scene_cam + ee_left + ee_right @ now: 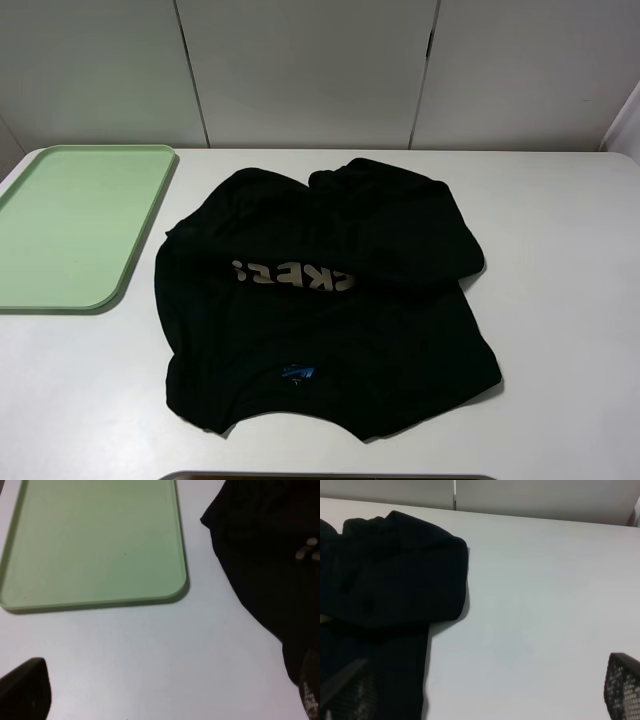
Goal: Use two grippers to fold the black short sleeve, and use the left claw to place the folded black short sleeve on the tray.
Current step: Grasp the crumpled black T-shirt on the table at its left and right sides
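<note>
black short sleeve (330,290) partly beneath left pincer (172,682) and right pincer (485,682), both released

- A white table (560,300) is filling most of the high view, its matte top lying flat and plain.
- Pale wall panels (300,70) are standing directly behind the table's far edge.
- Two dark seams (192,70) are running down between the panels, slightly slanted.
- Light is falling soft and even; the tabletop is showing only faint, blurred shadows.
- A dark-rimmed grey strip (330,477) is peeking in at the table's near edge; cannot tell what it is.
</note>
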`<act>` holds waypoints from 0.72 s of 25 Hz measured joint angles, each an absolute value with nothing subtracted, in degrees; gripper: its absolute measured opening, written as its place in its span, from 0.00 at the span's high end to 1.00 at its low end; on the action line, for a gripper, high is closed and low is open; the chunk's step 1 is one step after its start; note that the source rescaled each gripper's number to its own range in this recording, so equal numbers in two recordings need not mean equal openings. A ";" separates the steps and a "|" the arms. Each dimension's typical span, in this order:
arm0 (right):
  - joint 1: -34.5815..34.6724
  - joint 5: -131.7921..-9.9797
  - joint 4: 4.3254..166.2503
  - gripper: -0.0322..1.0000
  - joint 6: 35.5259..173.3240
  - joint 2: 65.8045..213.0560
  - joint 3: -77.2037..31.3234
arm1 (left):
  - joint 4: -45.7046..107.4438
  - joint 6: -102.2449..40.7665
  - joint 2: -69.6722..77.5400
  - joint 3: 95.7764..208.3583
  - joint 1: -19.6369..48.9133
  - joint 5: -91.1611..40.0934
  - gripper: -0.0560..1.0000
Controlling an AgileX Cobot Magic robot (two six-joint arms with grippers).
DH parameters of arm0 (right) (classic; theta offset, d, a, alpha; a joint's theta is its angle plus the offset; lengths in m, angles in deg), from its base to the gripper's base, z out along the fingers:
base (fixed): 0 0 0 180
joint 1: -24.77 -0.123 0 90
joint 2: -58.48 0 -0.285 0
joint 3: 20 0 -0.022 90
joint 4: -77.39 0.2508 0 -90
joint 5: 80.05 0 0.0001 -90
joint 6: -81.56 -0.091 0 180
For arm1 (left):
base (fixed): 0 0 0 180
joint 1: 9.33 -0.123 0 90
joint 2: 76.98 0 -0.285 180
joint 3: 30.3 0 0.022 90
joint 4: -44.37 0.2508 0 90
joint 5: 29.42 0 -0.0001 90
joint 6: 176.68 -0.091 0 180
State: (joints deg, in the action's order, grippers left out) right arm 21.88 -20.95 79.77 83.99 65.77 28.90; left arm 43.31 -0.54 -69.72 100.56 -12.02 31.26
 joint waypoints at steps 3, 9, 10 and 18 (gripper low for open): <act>21.88 -20.95 79.77 0.00 83.99 65.77 28.90 | 43.31 -0.54 -69.72 100.56 -12.02 31.26 0.00; 21.88 -20.95 79.77 0.00 83.99 65.77 28.90 | 43.31 -0.54 -69.72 100.56 -12.02 31.26 0.00; 21.88 -20.95 79.77 0.00 83.99 65.77 28.90 | 43.31 -0.54 -69.72 100.56 -12.02 31.26 0.00; 21.88 -20.95 79.77 0.00 83.99 65.77 28.90 | 43.31 -0.54 -69.72 100.56 -12.02 31.26 0.00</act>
